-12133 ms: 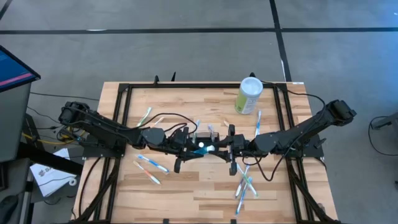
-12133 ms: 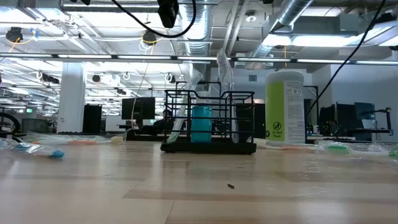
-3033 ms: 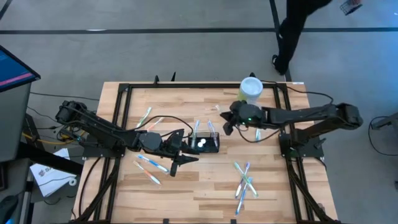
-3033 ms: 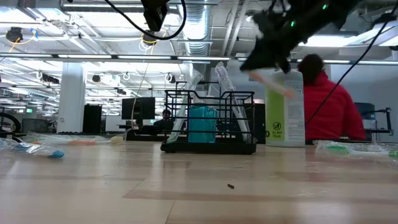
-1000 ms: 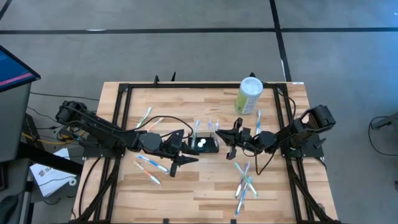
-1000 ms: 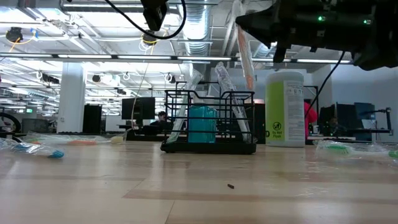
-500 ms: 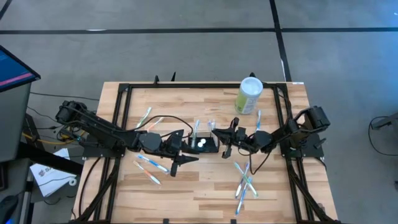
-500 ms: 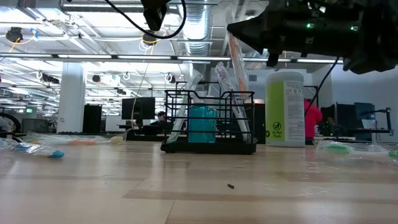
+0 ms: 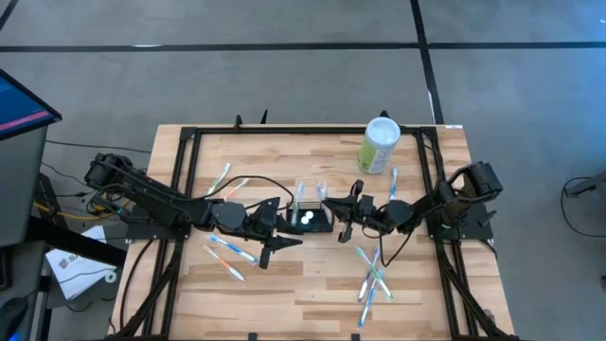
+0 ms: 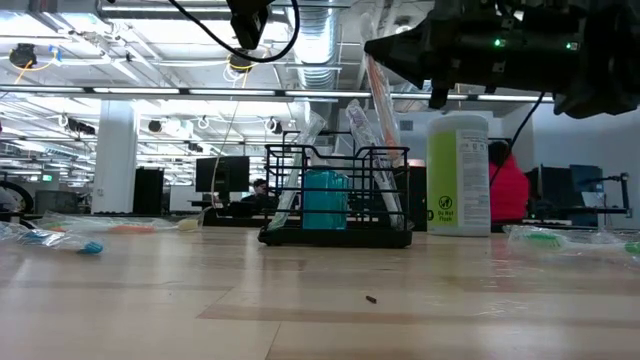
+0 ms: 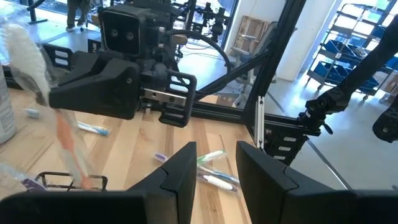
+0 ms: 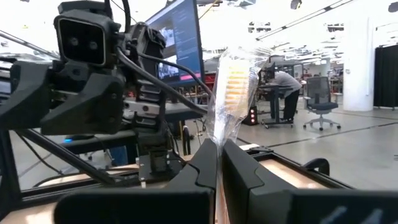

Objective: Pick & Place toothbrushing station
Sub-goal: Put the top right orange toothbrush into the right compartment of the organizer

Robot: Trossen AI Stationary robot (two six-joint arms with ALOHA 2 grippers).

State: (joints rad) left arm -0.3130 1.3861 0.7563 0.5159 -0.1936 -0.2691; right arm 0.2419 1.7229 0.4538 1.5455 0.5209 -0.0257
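Black mesh toothbrushing station (image 9: 311, 217) at desk (image 9: 303, 284) centre; right gripper (image 9: 333, 210), jaws clamped on wrapped toothbrush (image 12: 229, 93), brush's lower end already inside the station, release likely next; left gripper (image 9: 276, 230) beside, jaws apart

Pale butcher-block wooden table (image 9: 284, 284), smooth matt; black wire-mesh metal caddy (image 10: 336, 200); toothbrush in glossy clear plastic wrapper (image 12: 229, 93).

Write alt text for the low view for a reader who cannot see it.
The right pincer holds a wrapped toothbrush upright with its lower end inside a black wire caddy on a wooden table. The caddy already holds a teal cup and other wrapped brushes, and a pale-green canister stands to its right.
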